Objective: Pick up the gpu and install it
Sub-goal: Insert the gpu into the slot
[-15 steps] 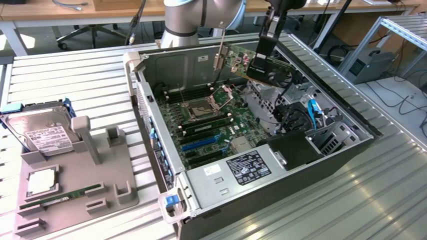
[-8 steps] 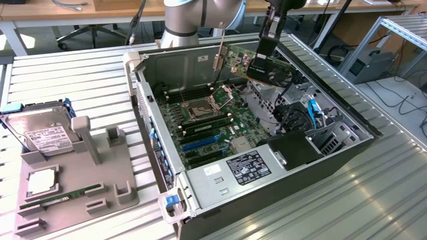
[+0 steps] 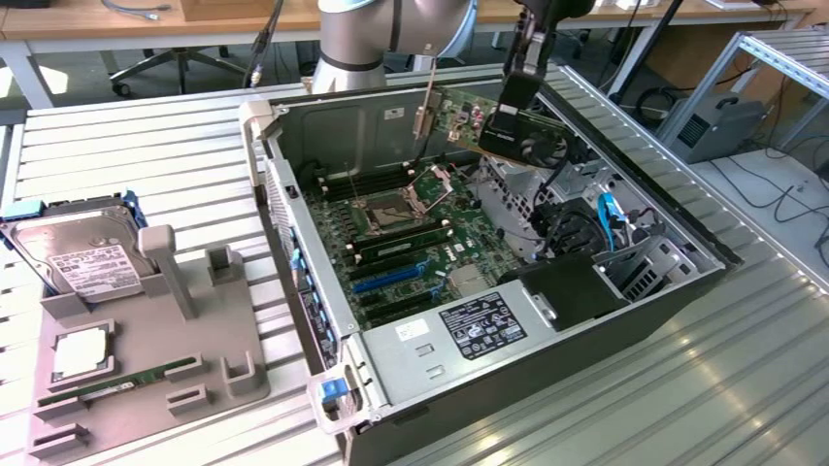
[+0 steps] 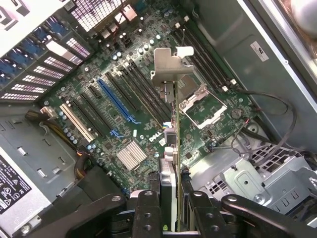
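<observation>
My gripper is shut on the gpu and holds it in the air above the far side of the open computer case. The card's dark face with a fan shows in the exterior view. Its long silver bracket hangs toward the exterior view's left. In the wrist view the gpu is seen edge-on between my black fingers, with the bracket at its far end. Below it lies the green motherboard, and the long blue slot sits to one side of the card's edge.
A grey fixture tray stands left of the case in the exterior view, holding a silver hard drive, a processor chip and a green RAM stick. The power supply and drive cage fill the case's near and right parts.
</observation>
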